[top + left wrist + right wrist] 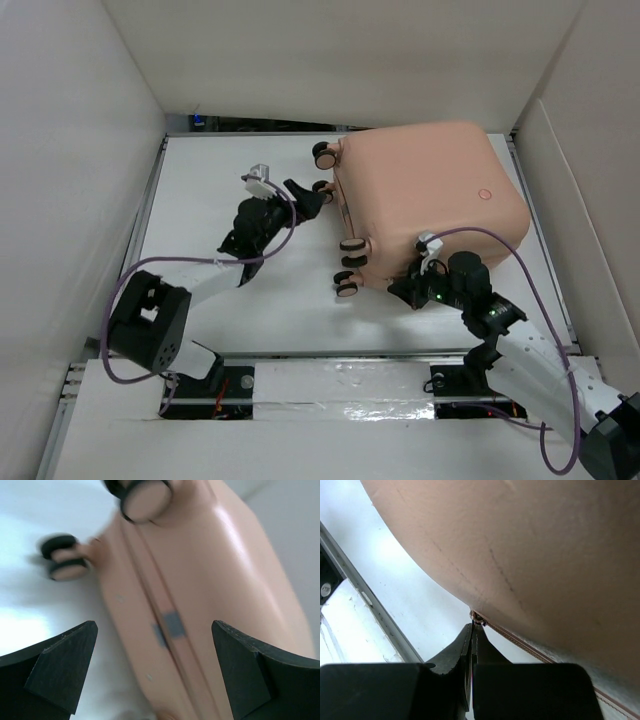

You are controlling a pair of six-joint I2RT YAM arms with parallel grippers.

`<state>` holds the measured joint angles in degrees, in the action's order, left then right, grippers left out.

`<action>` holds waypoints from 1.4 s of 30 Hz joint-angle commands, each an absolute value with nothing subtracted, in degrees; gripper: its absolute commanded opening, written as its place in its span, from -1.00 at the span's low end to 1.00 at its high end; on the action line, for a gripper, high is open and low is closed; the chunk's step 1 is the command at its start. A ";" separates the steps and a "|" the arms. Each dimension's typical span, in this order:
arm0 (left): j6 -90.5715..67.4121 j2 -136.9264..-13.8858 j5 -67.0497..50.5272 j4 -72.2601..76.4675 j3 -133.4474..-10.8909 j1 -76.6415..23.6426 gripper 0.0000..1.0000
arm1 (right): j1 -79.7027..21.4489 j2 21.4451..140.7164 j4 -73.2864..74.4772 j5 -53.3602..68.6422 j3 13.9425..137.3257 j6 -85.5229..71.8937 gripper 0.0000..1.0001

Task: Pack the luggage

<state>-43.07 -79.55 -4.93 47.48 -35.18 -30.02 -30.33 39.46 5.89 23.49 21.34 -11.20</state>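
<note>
The peach-pink luggage point(430, 195) lies flat and closed at the table's back right, with its caster wheels point(352, 247) facing left. My left gripper point(312, 200) is open and empty beside the wheeled end, between the far and near wheel pairs. In the left wrist view the luggage point(210, 580) and its seam fill the gap between the open fingers point(65, 665), with a wheel point(145, 497) above. My right gripper point(405, 290) is at the luggage's near left corner. In the right wrist view it point(472, 630) is shut on the zipper pull point(478, 617) under the shell point(520, 540).
White walls enclose the table point(250, 310) on the left, back and right. A metal rail point(330, 375) runs along the near edge and shows in the right wrist view point(365, 595). Two grey patches point(172, 625) sit on the luggage's seam.
</note>
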 commanded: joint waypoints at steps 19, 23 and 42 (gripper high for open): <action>-3.79 -107.56 -26.10 37.28 -71.88 -19.78 0.98 | -29.88 38.85 -3.69 32.25 23.29 -10.46 -1.00; -0.09 -111.44 -25.84 30.00 -80.57 -19.78 0.98 | -29.88 39.37 -3.78 32.61 23.47 -10.37 -1.00; 8.09 -119.36 -22.24 25.57 -96.69 -22.59 -1.00 | -30.41 38.67 -0.09 29.27 23.91 -10.02 -1.00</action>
<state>8.58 -120.70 -24.99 19.49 -96.51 -22.92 -29.65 40.40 4.29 25.50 21.17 -9.87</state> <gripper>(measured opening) 0.650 0.015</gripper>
